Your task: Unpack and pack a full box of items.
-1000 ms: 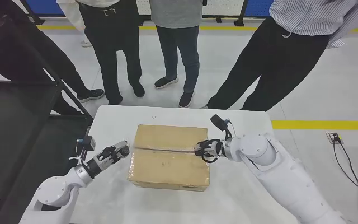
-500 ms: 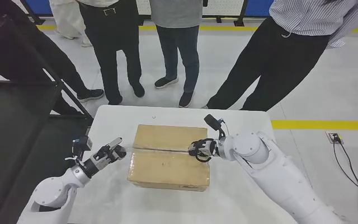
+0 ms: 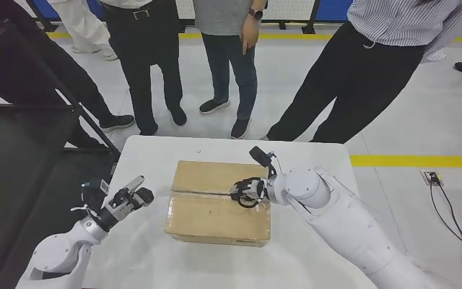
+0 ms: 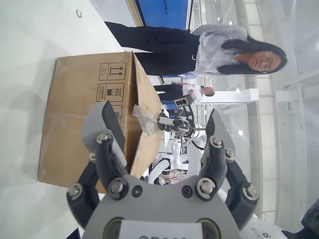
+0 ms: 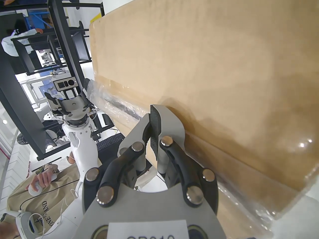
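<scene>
Cardboard box [image 3: 216, 217]: flaps shut, on the white counter [image 3: 144, 155], directly beneath the right pincer [image 3: 237, 193] and just in front of the left pincer [image 3: 141, 189], not touching the latter. Right pincer: over the box's top seam, fingers pressed together on a lifted end of clear tape [image 4: 145, 123]. Left pincer: fingers spread apart, holding nothing, above the counter beside the box's short side.
</scene>
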Controlling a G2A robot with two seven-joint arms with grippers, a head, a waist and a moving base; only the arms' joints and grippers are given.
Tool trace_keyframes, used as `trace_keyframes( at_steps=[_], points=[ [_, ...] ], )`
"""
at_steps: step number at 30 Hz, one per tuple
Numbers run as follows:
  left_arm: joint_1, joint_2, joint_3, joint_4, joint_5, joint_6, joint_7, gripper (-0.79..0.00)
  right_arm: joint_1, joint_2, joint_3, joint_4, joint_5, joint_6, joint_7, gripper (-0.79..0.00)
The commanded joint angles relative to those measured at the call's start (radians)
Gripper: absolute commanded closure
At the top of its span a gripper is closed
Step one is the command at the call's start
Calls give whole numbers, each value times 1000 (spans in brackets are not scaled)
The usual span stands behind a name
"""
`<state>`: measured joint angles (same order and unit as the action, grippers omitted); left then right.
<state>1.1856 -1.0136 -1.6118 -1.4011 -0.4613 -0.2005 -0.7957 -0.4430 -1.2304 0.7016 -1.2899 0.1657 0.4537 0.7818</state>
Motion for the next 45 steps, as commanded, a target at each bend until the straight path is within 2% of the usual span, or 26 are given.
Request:
trace_keyframes(
  at_steps=[1,4,7,15,21,30,45],
  points=[
    [12,0,-11,-8,-19,-3,3,-785,10,-13,-14,12,14,-4,-12,0],
    [27,0,-29,-21,-66,11,3,-785,27,-34,-36,34,35,-13,-22,0],
    [38,2,-45,-34,-108,55,-1,-785,30,-36,-39,36,35,-12,-21,0],
    [38,2,-45,-34,-108,55,-1,-785,26,-37,-38,35,35,-15,-25,0],
    [59,-3,-45,-109,-105,23,65,-785,8,-59,-45,46,73,-29,-78,0],
    [84,-7,-46,-158,-91,-3,112,-785,78,-139,-131,124,79,-63,-135,0],
    [104,-11,-48,-140,-104,-24,104,-785,165,-295,-248,288,85,-82,-222,0]
  ],
)
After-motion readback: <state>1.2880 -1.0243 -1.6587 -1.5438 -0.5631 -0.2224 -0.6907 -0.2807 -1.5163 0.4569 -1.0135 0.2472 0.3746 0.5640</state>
